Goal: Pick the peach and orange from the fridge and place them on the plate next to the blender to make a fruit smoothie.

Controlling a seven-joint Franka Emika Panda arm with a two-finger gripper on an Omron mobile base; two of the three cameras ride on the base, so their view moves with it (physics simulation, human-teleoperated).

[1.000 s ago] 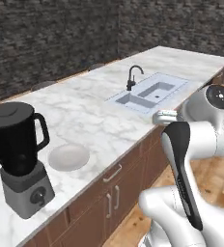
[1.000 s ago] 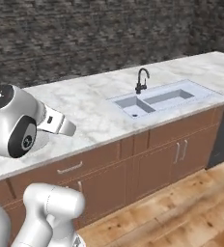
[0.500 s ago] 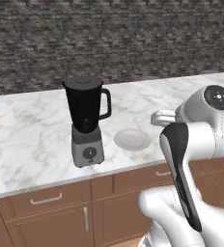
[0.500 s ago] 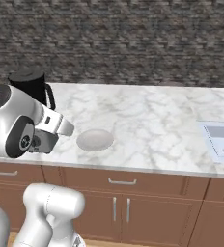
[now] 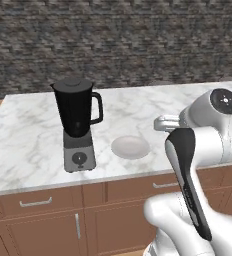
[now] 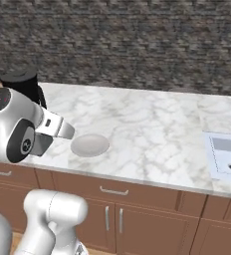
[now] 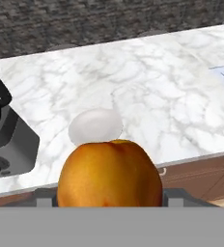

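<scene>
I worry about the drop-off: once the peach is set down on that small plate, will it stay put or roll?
The peach looks round and smooth, so it would likely roll if released with any sideways motion. The plate seems shallow with a low rim, which may not stop it. The fruit fills the view at the hand, apparently held, so a low, gentle release seems wise.

Three views toward one plate (image 5: 130, 147)
</scene>
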